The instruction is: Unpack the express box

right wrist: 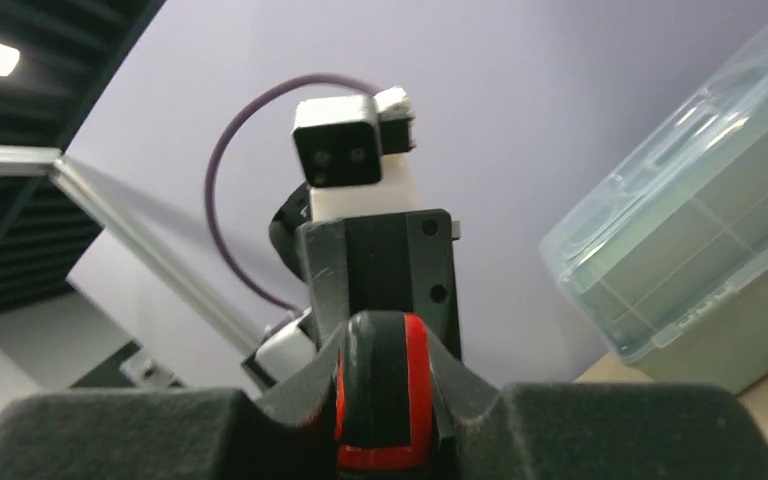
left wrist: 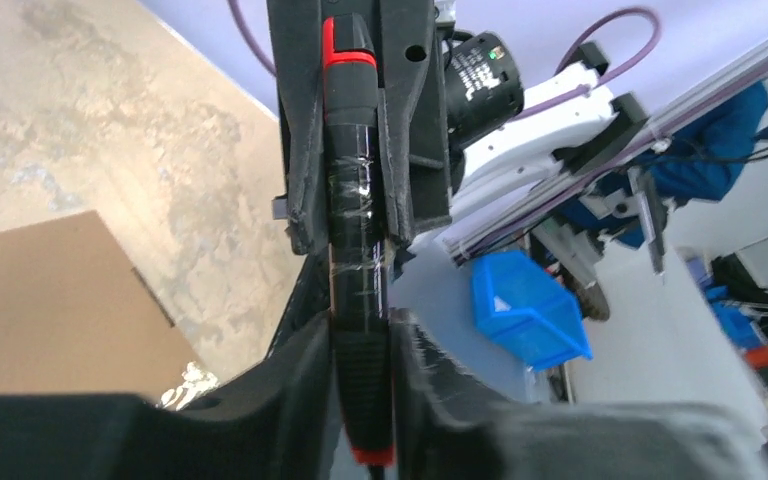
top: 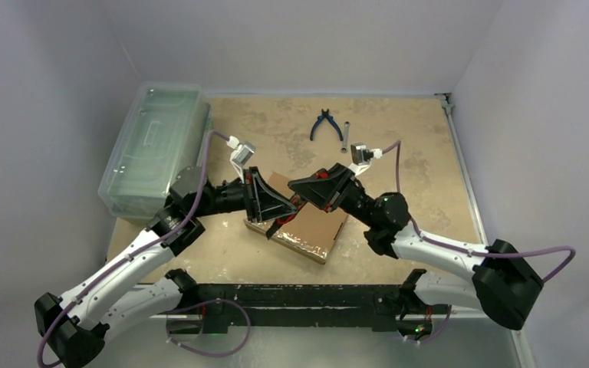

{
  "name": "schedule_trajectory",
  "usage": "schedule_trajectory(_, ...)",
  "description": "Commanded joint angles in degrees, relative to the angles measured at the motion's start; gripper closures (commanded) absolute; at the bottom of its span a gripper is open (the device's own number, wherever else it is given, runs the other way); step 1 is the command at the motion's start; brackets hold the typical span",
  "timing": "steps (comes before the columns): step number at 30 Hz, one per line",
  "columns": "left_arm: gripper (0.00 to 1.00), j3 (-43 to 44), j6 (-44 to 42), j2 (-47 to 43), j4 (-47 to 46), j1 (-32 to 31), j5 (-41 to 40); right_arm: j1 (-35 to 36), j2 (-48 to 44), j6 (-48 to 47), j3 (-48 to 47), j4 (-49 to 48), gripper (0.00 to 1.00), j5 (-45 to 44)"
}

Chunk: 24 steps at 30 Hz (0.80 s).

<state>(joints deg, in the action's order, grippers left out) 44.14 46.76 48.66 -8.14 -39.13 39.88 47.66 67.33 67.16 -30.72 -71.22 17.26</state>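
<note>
Left gripper (left wrist: 362, 358) and right gripper (right wrist: 385, 385) each clamp one red-tipped black tool (left wrist: 355, 240), its axis spanning them; express box (top: 316, 227) lies just beneath both.

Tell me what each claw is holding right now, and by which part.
Both grip the same black pen-shaped tool with red ends. The left claw is clamped near one red end, and the right claw is clamped near the other.
</note>
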Motion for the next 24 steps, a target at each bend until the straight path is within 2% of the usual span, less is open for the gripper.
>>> schedule_trajectory(1, 0.56, 4.13, -8.75, -0.47, 11.44, -0.18, -8.04, -2.87, -8.16, -4.6, 5.41, 2.74, 1.0, -8.49)
schedule_trajectory(2, 0.48, 5.84, -10.02, -0.27, 16.01, 0.07, -10.73, -3.48, -10.51, -11.19, 4.18, 10.45, 1.0, -8.34)
schedule_trajectory(3, 0.35, 7.48, -11.14, 0.33, 20.18, 0.54, -12.64, -3.53, -12.43, -18.19, 1.81, 20.87, 1.0, -8.89)
schedule_trajectory(4, 0.17, 9.14, -12.19, 1.17, 23.9, 1.24, -14.45, -3.56, -14.12, -25.21, -0.28, 30.03, 1.0, -9.61)
schedule_trajectory(5, 0.1, 10.9, -12.96, 2.16, 27.92, 2.34, -17.09, -3.54, -15.71, -29.33, -0.69, 34.43, 1.0, -9.37)
schedule_trajectory(6, 0.08, 12.66, -13.39, 3.18, 31.73, 4.17, -19.92, -3.6, -17.59, -32.63, -0.52, 37.39, 1.0, -10.46)
schedule_trajectory(9, 0.07, 15.65, -14.51, 6.65, 41.14, 12.21, -25.13, -3.55, -23.48, -42.26, -1.37, 48.13, 1.0, -12.72)
schedule_trajectory(12, 0.1, 15.28, -15.13, 11.61, 41.62, 19.34, -23.39, -3.29, -27.62, -50.22, -0.6, 50.29, 1.0, -7.98)
schedule_trajectory(14, 0.13, 14.73, -16.46, 16.6, 38.28, 20.79, -19.56, -2.34, -28.11, -51.66, 0.16, 48.2, 1.0, -3.73)
schedule_trajectory(16, 0.13, 15.84, -19.56, 23.16, 36.64, 20.85, -19.01, -0.62, -26.01, -52.69, 0.24, 45.23, 1.0, -3.66)
schedule_trajectory(19, 0.17, 21.7, -26.24, 33.86, 41.09, 20.9, -23.39, 6.0, -20.03, -56.1, -1.13, 39.54, 1.0, -7.34)
schedule_trajectory(22, 0.18, 21.19, -28.94, 37.31, 37.93, 21.12, -23.06, 11.79, -11.71, -60.41, -2.3, 30.69, 1.0, -11.26)
schedule_trajectory(24, 0.22, 19.19, -29.41, 38.81, 35.15, 21.12, -22.63, 12.3, -5.66, -61.05, -2.93, 23.77, 1.0, -11.34)
